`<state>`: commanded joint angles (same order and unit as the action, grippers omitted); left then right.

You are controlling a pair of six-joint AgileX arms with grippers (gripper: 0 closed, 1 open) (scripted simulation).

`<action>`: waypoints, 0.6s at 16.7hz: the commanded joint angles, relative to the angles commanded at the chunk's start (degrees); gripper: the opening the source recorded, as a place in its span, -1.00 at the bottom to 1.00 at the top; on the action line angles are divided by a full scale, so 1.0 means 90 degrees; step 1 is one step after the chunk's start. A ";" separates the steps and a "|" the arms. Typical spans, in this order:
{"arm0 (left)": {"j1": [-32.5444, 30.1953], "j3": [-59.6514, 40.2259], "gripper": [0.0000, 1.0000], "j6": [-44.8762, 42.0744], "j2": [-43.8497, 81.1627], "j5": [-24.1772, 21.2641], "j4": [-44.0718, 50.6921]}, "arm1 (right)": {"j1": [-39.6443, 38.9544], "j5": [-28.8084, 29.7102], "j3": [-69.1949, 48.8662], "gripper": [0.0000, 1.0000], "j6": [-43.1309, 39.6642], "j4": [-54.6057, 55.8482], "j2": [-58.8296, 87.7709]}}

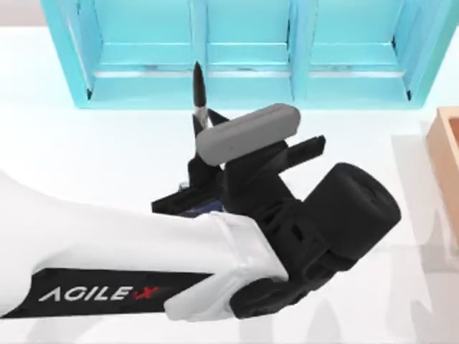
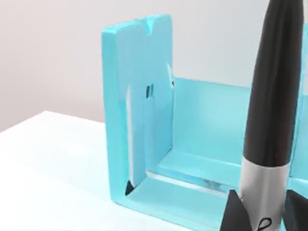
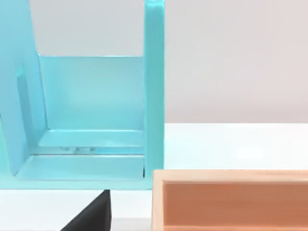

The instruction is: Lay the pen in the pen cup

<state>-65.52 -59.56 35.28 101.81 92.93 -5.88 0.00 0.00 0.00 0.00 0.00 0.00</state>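
My left gripper is shut on the pen, a slim dark stick held upright with its pointed end up, just in front of the shelf. In the left wrist view the pen rises between the two black fingers, which clamp it at its pale grey band. A small blue-purple patch of the pen cup shows under the left wrist, and the arm hides the rest of the cup. A dark tip of my right gripper shows beside the wooden box.
A large turquoise shelf unit spans the back of the table, close behind the pen. A tan wooden box stands at the right edge. The white tabletop lies open at the left and in front.
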 joint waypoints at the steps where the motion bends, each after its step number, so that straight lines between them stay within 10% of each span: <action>1: -0.0053 -0.0049 -1.00 0.0022 0.0005 0.0072 -0.0051 | 0.0000 0.0000 0.0000 1.00 0.0000 0.0000 0.0000; 10: 0.0003 -0.0084 -1.00 0.0260 0.0169 -0.0197 -0.0131 | 0.0000 0.0000 0.0000 1.00 0.0000 0.0000 0.0000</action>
<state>-65.50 -60.31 37.62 103.32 91.15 -7.05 0.00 0.00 0.00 0.00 0.00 0.00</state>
